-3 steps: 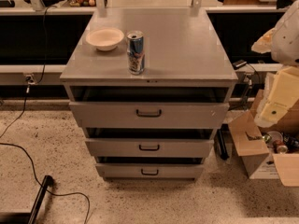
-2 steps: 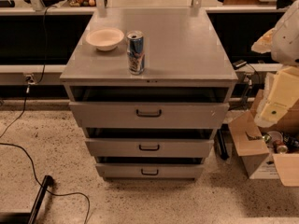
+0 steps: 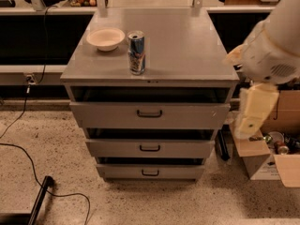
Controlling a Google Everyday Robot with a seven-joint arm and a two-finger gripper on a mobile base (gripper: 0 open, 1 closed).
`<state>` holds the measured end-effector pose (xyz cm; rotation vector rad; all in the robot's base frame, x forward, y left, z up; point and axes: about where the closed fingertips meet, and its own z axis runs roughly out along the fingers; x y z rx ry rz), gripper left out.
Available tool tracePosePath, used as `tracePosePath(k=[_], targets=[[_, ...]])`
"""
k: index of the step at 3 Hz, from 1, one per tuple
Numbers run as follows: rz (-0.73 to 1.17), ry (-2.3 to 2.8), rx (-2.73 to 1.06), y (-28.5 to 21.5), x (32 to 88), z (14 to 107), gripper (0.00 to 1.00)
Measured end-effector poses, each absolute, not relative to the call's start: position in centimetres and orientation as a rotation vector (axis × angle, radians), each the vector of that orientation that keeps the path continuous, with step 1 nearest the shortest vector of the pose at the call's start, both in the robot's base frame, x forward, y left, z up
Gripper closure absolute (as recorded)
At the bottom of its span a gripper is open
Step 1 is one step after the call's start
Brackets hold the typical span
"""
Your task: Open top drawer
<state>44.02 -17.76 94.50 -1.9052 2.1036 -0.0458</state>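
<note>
Rightward, end effector, open; top drawer of 3, 1 can, 1 bowl.

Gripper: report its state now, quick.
Gripper: open; it hangs right of the top drawer, apart from its handle.

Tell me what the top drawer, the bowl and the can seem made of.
Wide grey top drawer: likely painted sheet metal, flat matte front. Pale round bowl: plastic or ceramic, unclear; dull smooth surface. Blue-and-silver drink can: probably aluminium, shiny rim. The cream gripper hangs right of the cabinet.
</note>
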Motion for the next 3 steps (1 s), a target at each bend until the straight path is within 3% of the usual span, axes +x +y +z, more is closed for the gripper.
tracePosePath(k=[3], targets=[[0.028, 1.969, -2.083, -14.9, 43.5, 90.8, 0.0]])
